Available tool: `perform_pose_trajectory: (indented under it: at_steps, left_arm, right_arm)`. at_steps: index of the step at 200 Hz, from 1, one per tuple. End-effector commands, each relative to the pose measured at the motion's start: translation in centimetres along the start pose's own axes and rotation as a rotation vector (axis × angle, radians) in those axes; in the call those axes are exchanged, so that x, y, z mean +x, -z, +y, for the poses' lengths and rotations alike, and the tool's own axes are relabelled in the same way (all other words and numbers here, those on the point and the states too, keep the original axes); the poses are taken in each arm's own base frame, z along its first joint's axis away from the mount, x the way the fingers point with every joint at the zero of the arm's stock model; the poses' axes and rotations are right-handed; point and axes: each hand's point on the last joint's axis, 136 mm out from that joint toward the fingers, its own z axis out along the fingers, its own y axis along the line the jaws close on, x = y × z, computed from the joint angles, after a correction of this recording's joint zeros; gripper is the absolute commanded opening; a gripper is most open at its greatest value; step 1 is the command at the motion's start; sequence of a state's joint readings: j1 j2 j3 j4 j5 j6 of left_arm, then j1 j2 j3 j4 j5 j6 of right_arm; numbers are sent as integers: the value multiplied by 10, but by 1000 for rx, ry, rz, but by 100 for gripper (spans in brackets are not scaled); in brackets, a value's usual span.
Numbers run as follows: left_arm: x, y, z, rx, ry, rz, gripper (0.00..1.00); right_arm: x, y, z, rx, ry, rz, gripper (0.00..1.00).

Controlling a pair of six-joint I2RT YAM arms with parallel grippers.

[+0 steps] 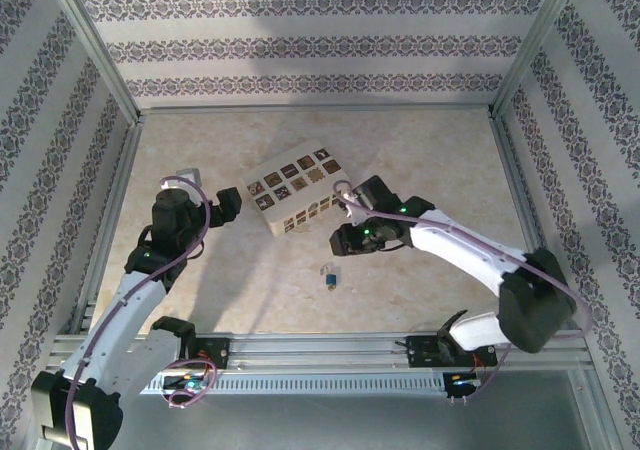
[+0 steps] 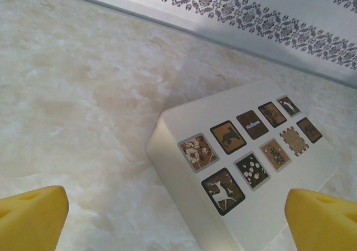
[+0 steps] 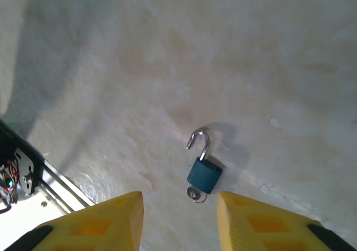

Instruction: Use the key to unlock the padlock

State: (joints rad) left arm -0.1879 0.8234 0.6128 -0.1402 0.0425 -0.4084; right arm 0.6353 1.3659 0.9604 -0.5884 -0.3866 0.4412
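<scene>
1. Marbled tabletop (image 1: 420, 170), walled in by patterned paper (image 1: 300, 45). The blue padlock (image 3: 204, 174) lies flat on it, near the front edge, between the two arms and just below the right gripper (image 3: 179, 203).
2. That pincer stands partly apart and holds nothing. The left gripper (image 2: 178, 217) gapes wide to the left of the tiled white box (image 2: 245, 150), also empty.
3. The shackle (image 3: 201, 141) looks swung free, so the lock seems already undone.
4. Risk: a low sweep of the right fingers could knock the loose padlock, skid it across the smooth top, or press the shackle home again.
5. Risk: a nudge could also pull out the key (image 3: 194, 194), which is unsupported.
6. Hard to make out: the key shows only as a small silvery round at the body's lower end, so whether it sits fully in I cannot tell.
7. From above, the padlock is a speck, its shackle unreadable.
8. Both pincers' yellow fingers are cut off by the lower frame edge.
</scene>
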Motion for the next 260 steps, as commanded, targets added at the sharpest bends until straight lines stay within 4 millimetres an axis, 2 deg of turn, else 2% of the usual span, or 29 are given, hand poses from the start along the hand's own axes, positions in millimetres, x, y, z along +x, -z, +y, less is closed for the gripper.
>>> perform_pose_trajectory:
  at_steps: [1, 58, 107, 132, 192, 235, 260]
  left_arm:
    - [-9, 8, 5, -34, -33, -25, 99]
    - [-16, 13, 12, -75, -42, -53, 99]
    - [-22, 16, 17, -108, -33, -77, 99]
    - [-26, 17, 19, -123, -38, -92, 99]
    - [-29, 18, 23, -147, -44, -105, 99]
    - [-25, 17, 27, -163, -43, -105, 99]
    - [-23, 15, 29, -171, -42, -109, 99]
  right_arm:
    - [-17, 32, -10, 82, 48, -110, 41]
    - [-54, 96, -21, 190, 145, -403, 48]
    - [-67, 131, -41, 245, 108, -606, 51]
    - [-70, 149, -56, 274, 73, -722, 59]
    - [-59, 164, -88, 294, 20, -872, 78]
    - [-52, 173, -110, 326, -23, -925, 97]
    - [-48, 174, -124, 367, -36, -931, 99]
